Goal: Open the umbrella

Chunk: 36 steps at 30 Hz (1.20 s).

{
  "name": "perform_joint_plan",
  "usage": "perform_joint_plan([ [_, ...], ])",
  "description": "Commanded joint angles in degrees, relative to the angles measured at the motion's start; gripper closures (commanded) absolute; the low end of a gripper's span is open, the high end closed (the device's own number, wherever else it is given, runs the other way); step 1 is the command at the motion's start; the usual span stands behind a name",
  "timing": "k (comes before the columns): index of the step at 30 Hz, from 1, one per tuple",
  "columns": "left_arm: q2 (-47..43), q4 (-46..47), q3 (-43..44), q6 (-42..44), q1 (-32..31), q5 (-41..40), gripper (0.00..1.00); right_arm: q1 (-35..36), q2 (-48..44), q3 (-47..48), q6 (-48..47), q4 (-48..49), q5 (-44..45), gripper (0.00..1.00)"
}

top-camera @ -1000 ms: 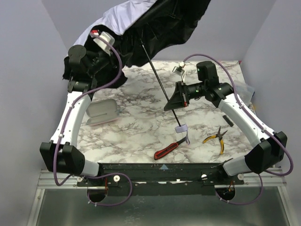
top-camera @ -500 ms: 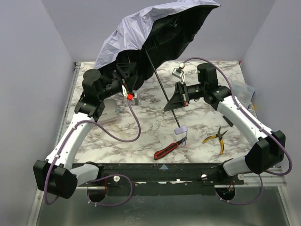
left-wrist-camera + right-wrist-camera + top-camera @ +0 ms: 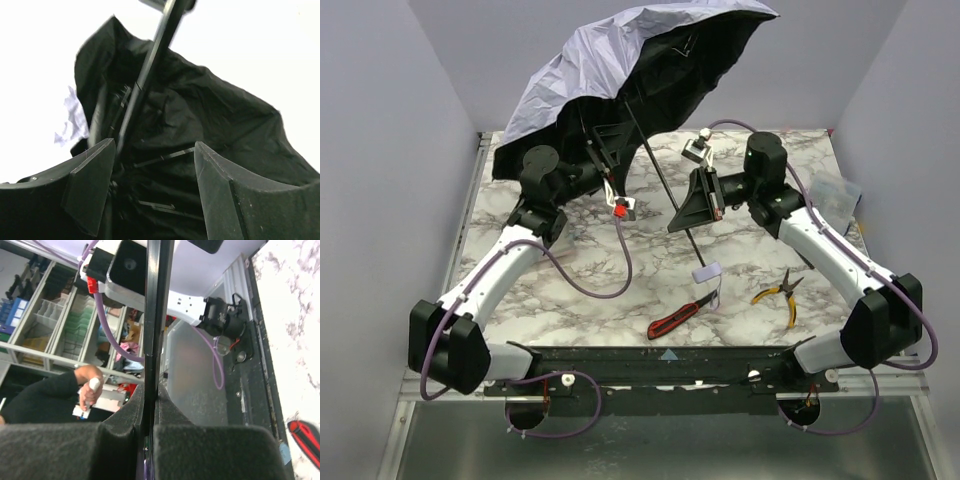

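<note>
Left claw (image 3: 155,180) moved in beneath the umbrella (image 3: 600,60).

Your umbrella (image 3: 610,60) canopy is hiding part of the far edge of the table (image 3: 740,262) from above. On the left wrist view, its shaft runs off the top edge and the lining is blurred. On the right wrist view, the utility knife (image 3: 306,434) is clipped by the frame edge.
</note>
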Motion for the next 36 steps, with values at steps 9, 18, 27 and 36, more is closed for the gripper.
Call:
perform_joint_plan([
  [9,8.98,13.8,7.48,0.02,-5.2,-2.67,0.64,-0.32,-0.71,-4.09,15.68,25.18,-5.72,1.0],
  [18,6.87,-7.54,17.2,-12.91,-4.96,5.96,1.0,-7.82,1.43,9.44,13.15,23.22,-1.03,0.23],
  [27,12.13,-23.9,38.19,-49.44,-3.22,20.72,1.0,-26.86,1.31,22.65,-13.31,11.16,13.04,0.13],
  [36,32.3,-38.07,69.63,-79.32,-1.35,28.5,1.0,-25.41,0.13,25.89,-31.52,3.55,14.62,0.06],
])
